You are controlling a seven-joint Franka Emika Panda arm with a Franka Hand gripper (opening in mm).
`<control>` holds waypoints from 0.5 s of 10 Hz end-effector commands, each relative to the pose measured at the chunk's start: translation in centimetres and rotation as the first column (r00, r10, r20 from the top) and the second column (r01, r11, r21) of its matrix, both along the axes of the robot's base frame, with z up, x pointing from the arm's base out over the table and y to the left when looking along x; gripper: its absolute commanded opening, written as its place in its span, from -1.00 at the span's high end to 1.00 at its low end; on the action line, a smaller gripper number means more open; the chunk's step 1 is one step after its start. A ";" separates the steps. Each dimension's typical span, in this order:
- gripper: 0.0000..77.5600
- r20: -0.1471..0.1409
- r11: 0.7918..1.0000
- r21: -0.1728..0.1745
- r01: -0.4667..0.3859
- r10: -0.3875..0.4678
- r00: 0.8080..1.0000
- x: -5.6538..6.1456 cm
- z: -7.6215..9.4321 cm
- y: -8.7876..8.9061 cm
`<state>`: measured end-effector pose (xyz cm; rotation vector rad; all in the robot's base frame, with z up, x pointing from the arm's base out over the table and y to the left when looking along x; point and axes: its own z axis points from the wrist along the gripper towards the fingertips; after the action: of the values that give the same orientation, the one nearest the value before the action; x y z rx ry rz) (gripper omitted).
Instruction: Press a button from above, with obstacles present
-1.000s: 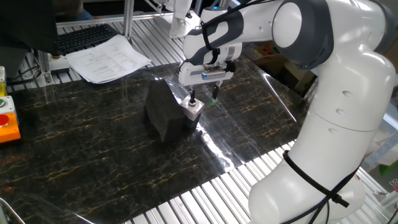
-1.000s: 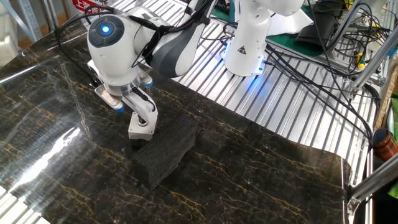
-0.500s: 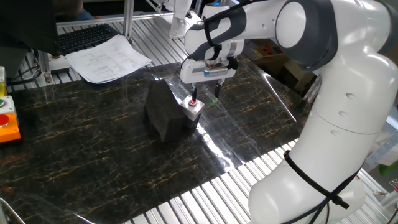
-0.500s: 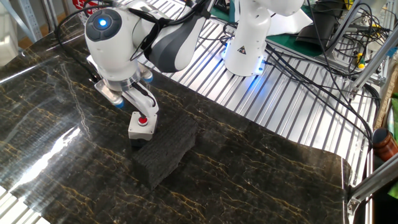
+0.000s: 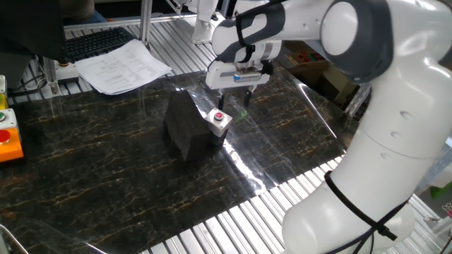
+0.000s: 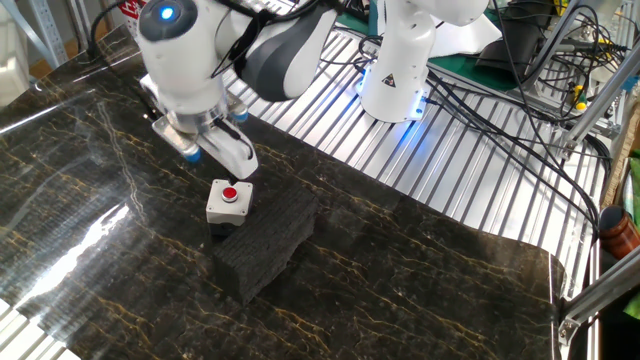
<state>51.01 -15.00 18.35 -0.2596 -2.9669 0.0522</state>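
Observation:
The button (image 5: 219,116) is small, round and red on a pale grey square box, and it also shows in the other fixed view (image 6: 230,194). The box stands against one end of the matte black block (image 5: 186,128), the obstacle, also seen in the other fixed view (image 6: 266,241). My gripper (image 5: 234,97) hangs a short way above the button, slightly to its right and apart from it. Its two fingers point down with a gap between them, holding nothing. In the other fixed view the gripper (image 6: 215,155) is above and behind the box.
A larger red button on an orange housing (image 5: 8,139) sits at the left edge. Papers (image 5: 121,65) and a keyboard (image 5: 95,42) lie at the back. The robot base (image 6: 400,70) and cables (image 6: 500,110) stand on the ribbed metal surface.
The gripper has risen straight up off the button. One finger was down on the button a second ago; now the red cap is uncovered. Box and block have not moved.

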 end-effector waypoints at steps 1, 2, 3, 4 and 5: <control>-1.00 0.123 0.999 0.021 0.034 -0.036 0.992 0.0 1.7 1.6; -1.00 0.132 0.999 0.029 0.044 -0.048 0.990 0.1 2.1 2.1; -1.00 0.133 0.998 0.033 0.058 -0.061 0.989 0.3 2.6 2.7; -1.00 0.133 0.997 0.034 0.062 -0.066 0.989 0.4 2.9 3.1; -1.00 0.132 0.997 0.035 0.069 -0.073 0.989 0.6 3.7 3.9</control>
<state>50.97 -13.12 19.99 -0.3237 -3.0774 0.0042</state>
